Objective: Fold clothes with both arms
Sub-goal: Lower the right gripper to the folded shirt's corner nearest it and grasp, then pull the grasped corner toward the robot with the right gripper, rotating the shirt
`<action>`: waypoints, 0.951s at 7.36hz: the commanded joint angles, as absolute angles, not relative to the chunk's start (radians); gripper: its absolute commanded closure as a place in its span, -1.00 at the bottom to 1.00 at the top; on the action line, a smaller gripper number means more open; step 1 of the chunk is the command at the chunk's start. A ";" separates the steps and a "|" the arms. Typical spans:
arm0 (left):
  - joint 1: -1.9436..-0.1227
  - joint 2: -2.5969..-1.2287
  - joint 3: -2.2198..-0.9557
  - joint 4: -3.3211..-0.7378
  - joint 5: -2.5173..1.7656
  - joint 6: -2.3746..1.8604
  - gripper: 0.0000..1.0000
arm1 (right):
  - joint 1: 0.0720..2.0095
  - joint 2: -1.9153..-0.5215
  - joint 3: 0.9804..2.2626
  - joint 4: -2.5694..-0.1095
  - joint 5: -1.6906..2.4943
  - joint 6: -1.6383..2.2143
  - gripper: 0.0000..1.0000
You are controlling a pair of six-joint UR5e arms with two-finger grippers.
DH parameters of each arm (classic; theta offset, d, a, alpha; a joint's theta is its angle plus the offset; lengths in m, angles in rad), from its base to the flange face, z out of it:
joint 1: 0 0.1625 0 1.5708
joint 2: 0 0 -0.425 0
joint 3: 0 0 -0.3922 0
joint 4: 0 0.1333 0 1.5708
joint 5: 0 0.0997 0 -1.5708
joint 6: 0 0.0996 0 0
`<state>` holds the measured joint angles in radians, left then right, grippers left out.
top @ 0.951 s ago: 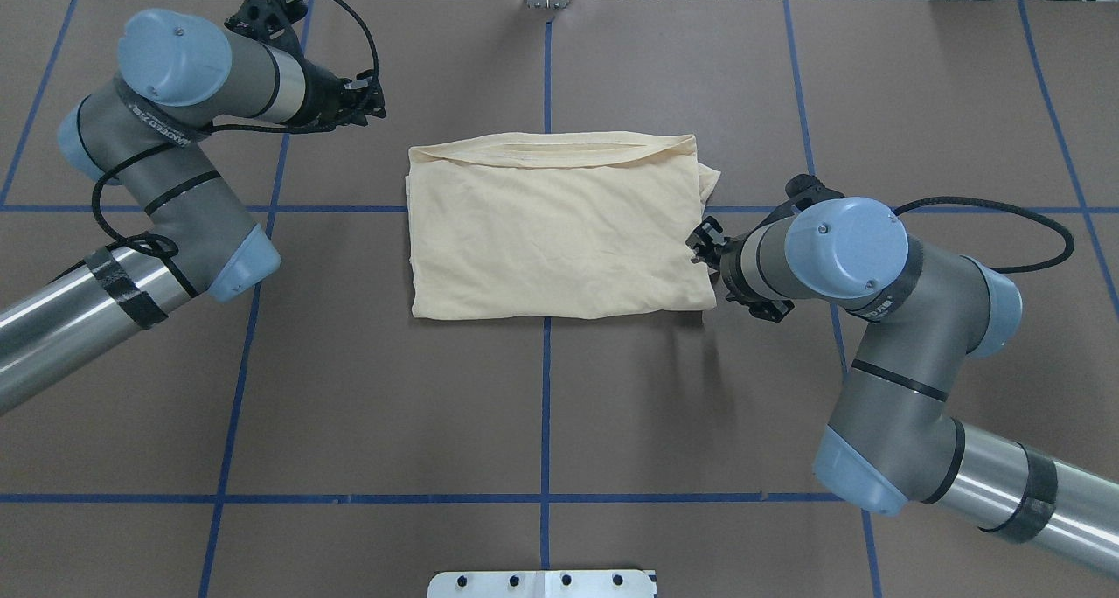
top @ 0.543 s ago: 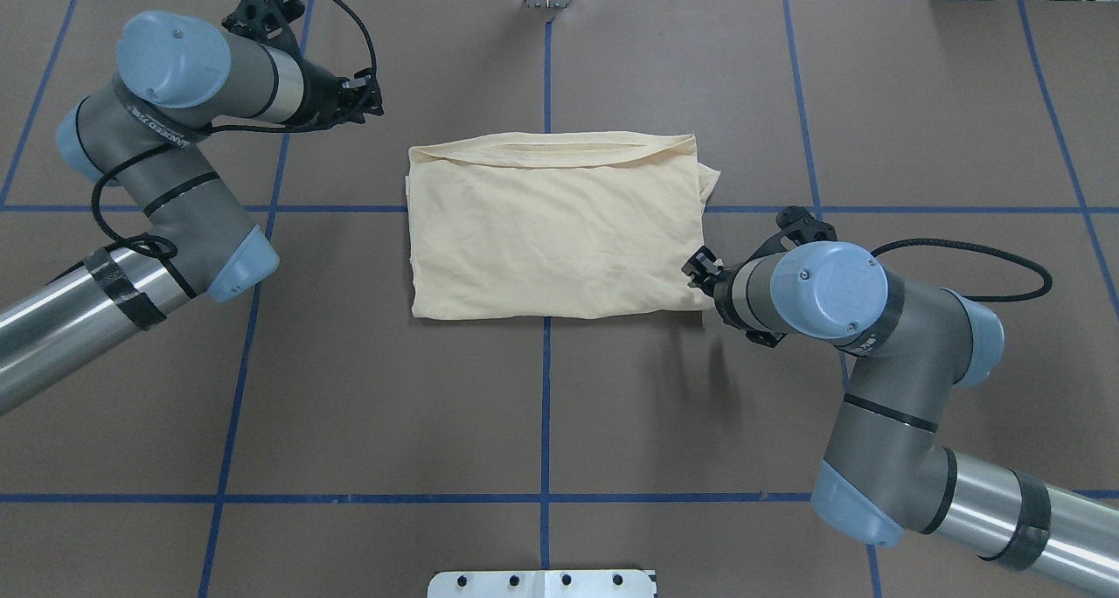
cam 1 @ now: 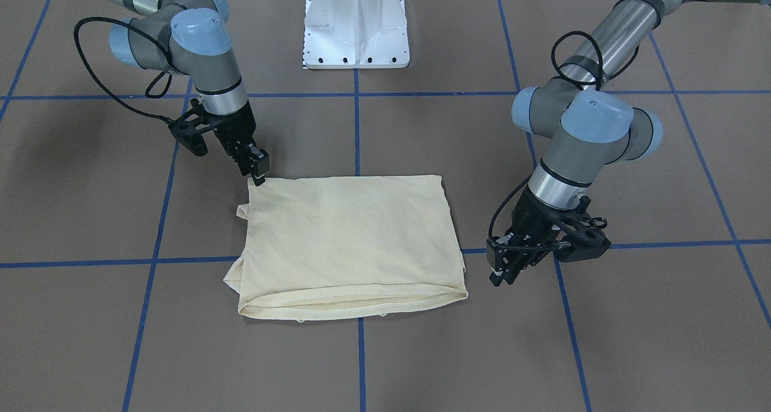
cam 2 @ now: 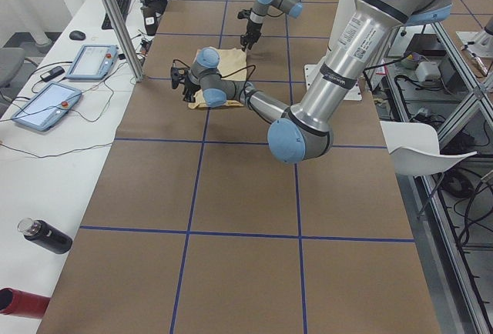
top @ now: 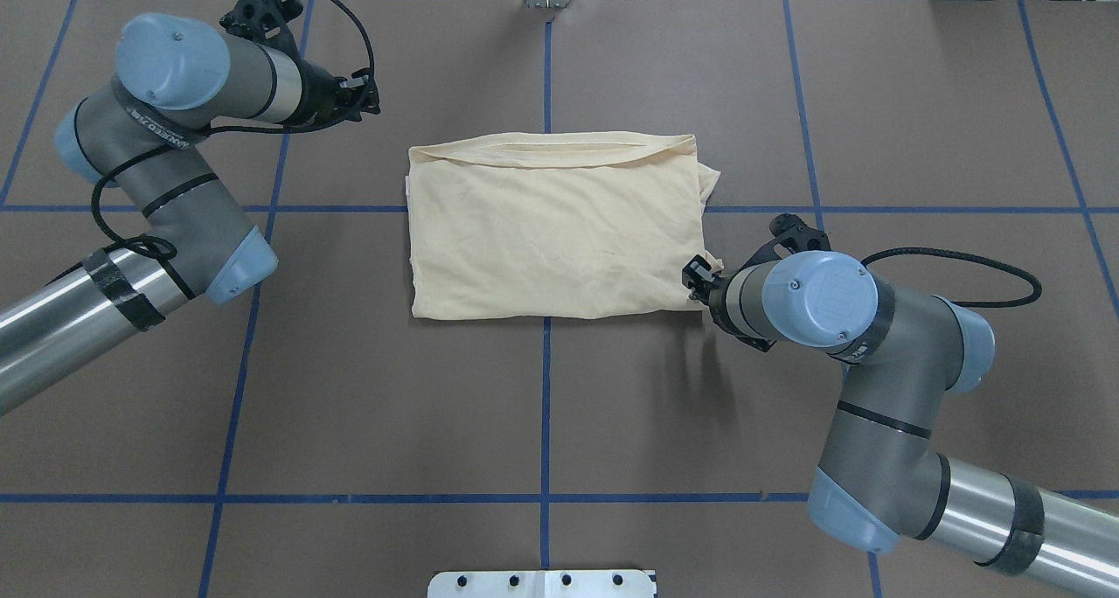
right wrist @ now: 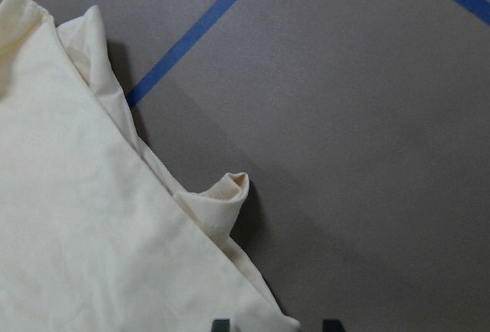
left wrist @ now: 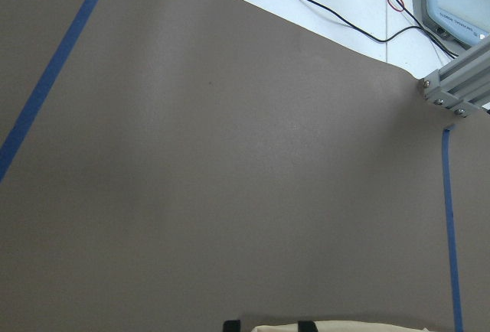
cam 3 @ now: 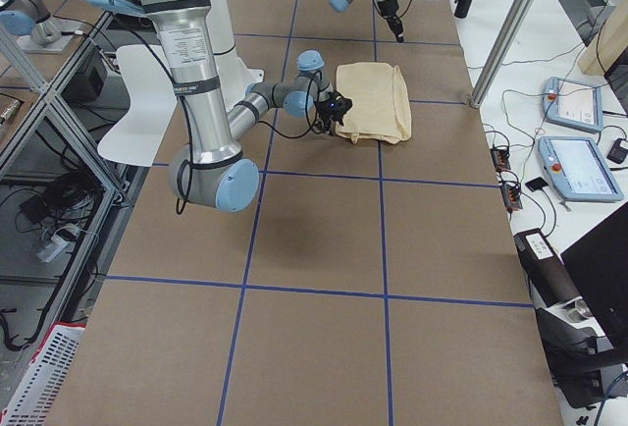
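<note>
The pale cream-yellow thin shirt [top: 551, 231] is lying folded into a flat rectangle, plain side up, in the middle of the brown worktop [top: 699, 423], which is crossed by blue tape lines [top: 545, 406]. The black right pincer [top: 693, 276] is standing at the shirt's near right corner with its jaws parted, and the cloth corner is lying between its fingertips [right wrist: 220, 324]. The black left pincer [top: 374, 98] is hovering just beyond the far left corner, apart from the cloth, and its jaws are also parted.
</note>
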<state>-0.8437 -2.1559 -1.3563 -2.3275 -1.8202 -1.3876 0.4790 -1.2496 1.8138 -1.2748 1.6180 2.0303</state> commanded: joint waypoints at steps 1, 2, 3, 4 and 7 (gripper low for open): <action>-0.844 -2.155 -1.356 -2.327 -1.816 -1.387 0.27 | 0.479 -1.247 1.815 -1.275 1.618 2.031 1.00; -0.844 -2.155 -1.356 -2.327 -1.816 -1.385 0.27 | 0.482 -1.246 1.815 -1.275 1.618 2.033 1.00; -0.841 -2.143 -1.356 -2.329 -1.806 -1.385 0.27 | 0.483 -1.246 1.819 -1.275 1.621 2.034 1.00; -0.841 -2.141 -1.356 -2.330 -1.796 -1.382 0.27 | 0.486 -1.247 1.830 -1.275 1.624 2.034 1.00; -0.842 -2.141 -1.376 -2.329 -1.804 -1.378 0.27 | 0.459 -1.415 2.048 -1.281 1.635 2.060 1.00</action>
